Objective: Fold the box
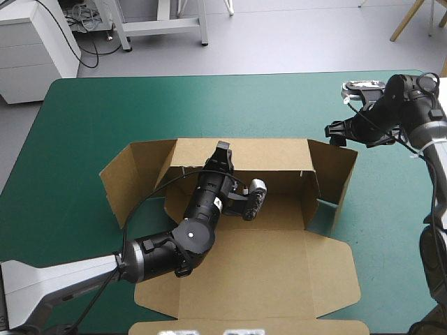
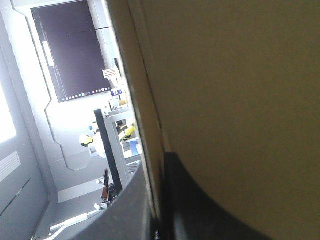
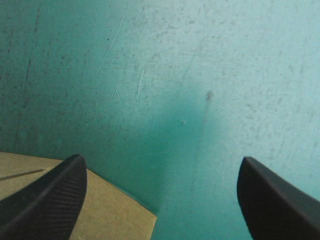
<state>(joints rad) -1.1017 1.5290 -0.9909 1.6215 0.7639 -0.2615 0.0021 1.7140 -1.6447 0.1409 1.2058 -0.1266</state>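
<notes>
The brown box (image 1: 279, 265) lies in the middle of the table with its back wall (image 1: 265, 160) raised, both side flaps (image 1: 335, 174) standing outward and the lid flat toward the near edge. My left gripper (image 1: 222, 150) reaches over the box floor and is shut on the back wall's top edge. In the left wrist view the board (image 2: 240, 100) runs between the black fingers (image 2: 190, 210). My right gripper (image 1: 339, 132) hovers open just beyond the right flap. In its own view the gripper (image 3: 160, 167) looks down on a board corner (image 3: 100, 210) under one finger.
The teal-green cover (image 1: 105, 112) shows beyond the back wall and on both sides of the box. The right arm crosses the far right corner of the table. The lid's front strip (image 1: 244, 326) reaches the near edge.
</notes>
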